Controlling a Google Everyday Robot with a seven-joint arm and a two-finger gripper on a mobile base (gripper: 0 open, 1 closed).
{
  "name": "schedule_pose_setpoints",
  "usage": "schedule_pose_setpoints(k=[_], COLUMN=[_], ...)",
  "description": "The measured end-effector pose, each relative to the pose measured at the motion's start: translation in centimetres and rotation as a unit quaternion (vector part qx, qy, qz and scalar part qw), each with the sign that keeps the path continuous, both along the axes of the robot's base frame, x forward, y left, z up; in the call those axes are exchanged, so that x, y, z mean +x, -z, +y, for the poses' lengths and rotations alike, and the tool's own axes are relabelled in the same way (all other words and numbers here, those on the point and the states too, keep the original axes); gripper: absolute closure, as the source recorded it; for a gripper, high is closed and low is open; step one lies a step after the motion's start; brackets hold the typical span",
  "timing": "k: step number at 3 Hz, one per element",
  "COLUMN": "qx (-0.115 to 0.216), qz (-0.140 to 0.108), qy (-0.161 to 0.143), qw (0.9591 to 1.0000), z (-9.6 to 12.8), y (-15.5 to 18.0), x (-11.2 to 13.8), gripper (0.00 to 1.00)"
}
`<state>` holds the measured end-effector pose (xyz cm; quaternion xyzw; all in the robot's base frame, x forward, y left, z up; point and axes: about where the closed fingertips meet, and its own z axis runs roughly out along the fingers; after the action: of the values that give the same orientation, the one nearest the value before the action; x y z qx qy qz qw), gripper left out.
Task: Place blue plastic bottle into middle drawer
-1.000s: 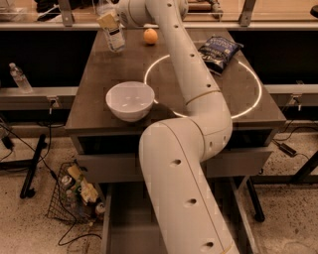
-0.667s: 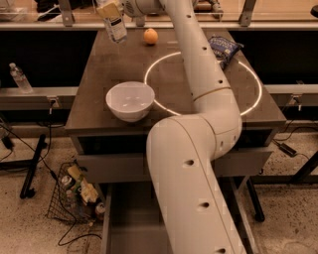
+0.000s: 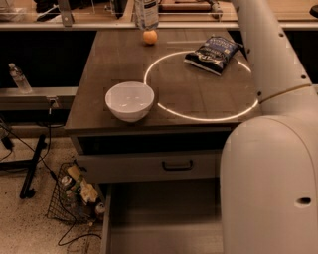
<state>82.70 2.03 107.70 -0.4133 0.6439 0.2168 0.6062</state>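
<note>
1. The middle drawer (image 3: 164, 221) stands pulled open at the bottom, below the shut drawer front (image 3: 149, 166).
2. The robot's white arm (image 3: 271, 188) fills the right side.
3. A white bowl (image 3: 129, 100) sits near the table's (image 3: 99, 64) front edge.
4. Farther back lie a chip bag (image 3: 213, 53) and an orange (image 3: 150, 36).
5. The blue plastic bottle (image 3: 146, 12) hangs at the top edge, above the orange.
6. The gripper is out of sight above, closed on the bottle.

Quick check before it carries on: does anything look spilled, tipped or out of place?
Nothing looks spilled or tipped. The blue plastic bottle shows at the picture's top edge, beyond the orange, its upper part and the gripper out of view above. The middle drawer stands open, as the task needs.
</note>
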Motion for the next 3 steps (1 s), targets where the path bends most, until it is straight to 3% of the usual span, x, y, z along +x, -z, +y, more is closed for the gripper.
schedule_pose_setpoints(k=[1, 2, 3], qx=[0.0, 0.0, 0.025], qz=[0.0, 0.009, 0.007], qy=[-0.002, -0.017, -0.001], qw=[1.0, 0.9998, 0.9997], z=[0.3, -0.4, -4.0], y=[0.1, 0.0, -2.2], x=[0.0, -2.2, -6.3], gripper=[1.0, 1.0, 1.0])
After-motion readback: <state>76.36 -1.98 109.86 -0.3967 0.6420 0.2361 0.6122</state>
